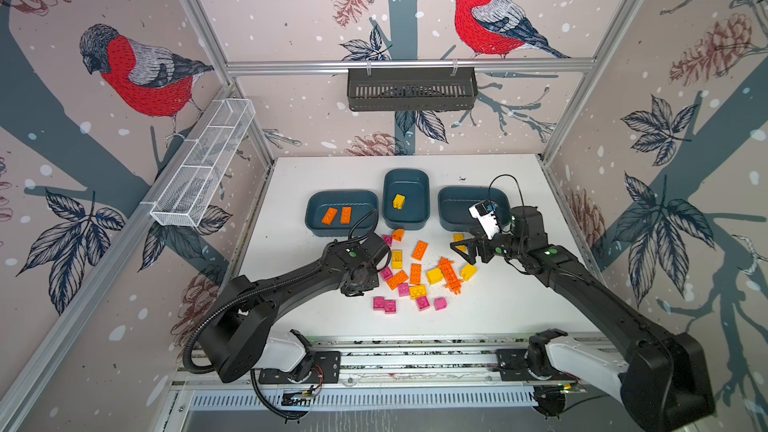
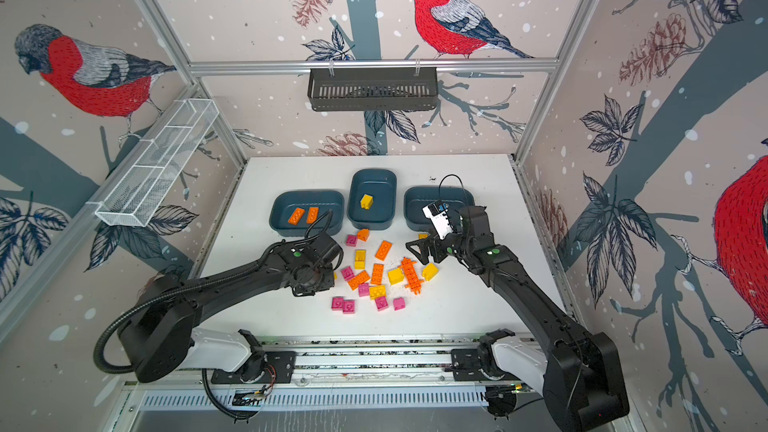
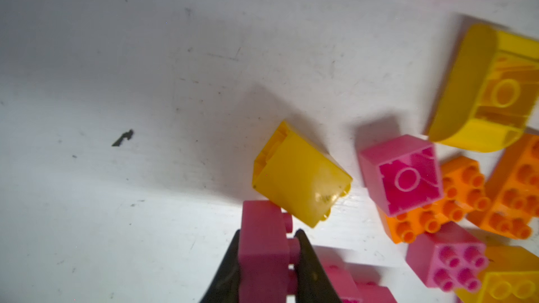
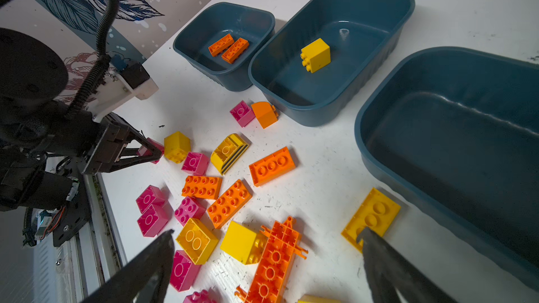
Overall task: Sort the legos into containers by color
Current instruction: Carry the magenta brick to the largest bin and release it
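Note:
In the left wrist view my left gripper (image 3: 269, 231) is shut on a pink brick (image 3: 262, 246), right beside a yellow brick (image 3: 300, 174). From the right wrist view the same gripper (image 4: 151, 151) sits low at the pile's left edge. My right gripper (image 4: 266, 234) hangs open above the pile, over the long spiky orange piece (image 4: 274, 257). Loose legos (image 1: 415, 274) in orange, yellow and pink lie mid-table. Three teal containers stand behind them. The left one (image 1: 316, 201) holds two orange bricks (image 1: 336, 216), the middle one (image 1: 415, 184) one yellow brick (image 1: 398, 201), and the right one (image 1: 457, 205) shows none.
A black slotted basket (image 1: 411, 89) hangs on the back wall. A white wire-mesh tray (image 1: 203, 164) is fixed to the left wall. A flat yellow plate (image 4: 372, 218) lies against the right container's near wall. The arms' rail (image 1: 395, 363) runs along the table's front.

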Tool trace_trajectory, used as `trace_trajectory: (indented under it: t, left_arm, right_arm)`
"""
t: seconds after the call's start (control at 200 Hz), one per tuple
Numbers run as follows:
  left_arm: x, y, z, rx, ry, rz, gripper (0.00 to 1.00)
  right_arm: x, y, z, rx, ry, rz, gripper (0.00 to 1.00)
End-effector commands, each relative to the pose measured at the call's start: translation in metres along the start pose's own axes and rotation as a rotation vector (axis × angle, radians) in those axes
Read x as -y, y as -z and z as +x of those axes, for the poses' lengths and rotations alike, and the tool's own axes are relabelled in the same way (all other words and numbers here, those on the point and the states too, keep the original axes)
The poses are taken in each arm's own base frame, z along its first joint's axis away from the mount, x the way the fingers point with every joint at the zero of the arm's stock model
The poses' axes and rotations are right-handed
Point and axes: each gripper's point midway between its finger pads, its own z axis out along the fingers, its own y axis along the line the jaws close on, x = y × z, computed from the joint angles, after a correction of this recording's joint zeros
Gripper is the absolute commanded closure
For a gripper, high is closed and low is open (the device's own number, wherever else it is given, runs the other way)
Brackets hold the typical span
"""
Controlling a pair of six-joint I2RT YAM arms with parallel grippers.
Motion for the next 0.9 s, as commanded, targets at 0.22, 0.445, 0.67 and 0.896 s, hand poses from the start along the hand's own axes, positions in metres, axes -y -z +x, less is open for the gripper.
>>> trace_trajectory:
  t: [0.22, 0.445, 0.67, 0.896]
  left_arm:
    - [0.05, 0.072, -0.062, 0.109, -0.12, 0.072, 0.84]
    - [0.144, 0.093, -0.127, 0.196, -0.245, 0.232, 0.84]
    - [0.224, 0.071, -0.165, 0.231, -0.312, 0.38, 0.84]
    - [0.293, 0.045, -0.186, 0.271, -0.334, 0.547, 0.85]
  right_arm:
    - [0.005, 0.01, -0.028, 0.078, 0.021, 0.039, 0.0]
    - [0.028, 0.024, -0.035, 0.115, -0.027, 0.142, 0.0]
    - [0.056, 0.041, -0.033, 0.142, -0.095, 0.245, 0.0]
    - [0.068, 0.05, -0.031, 0.146, -0.118, 0.287, 0.01]
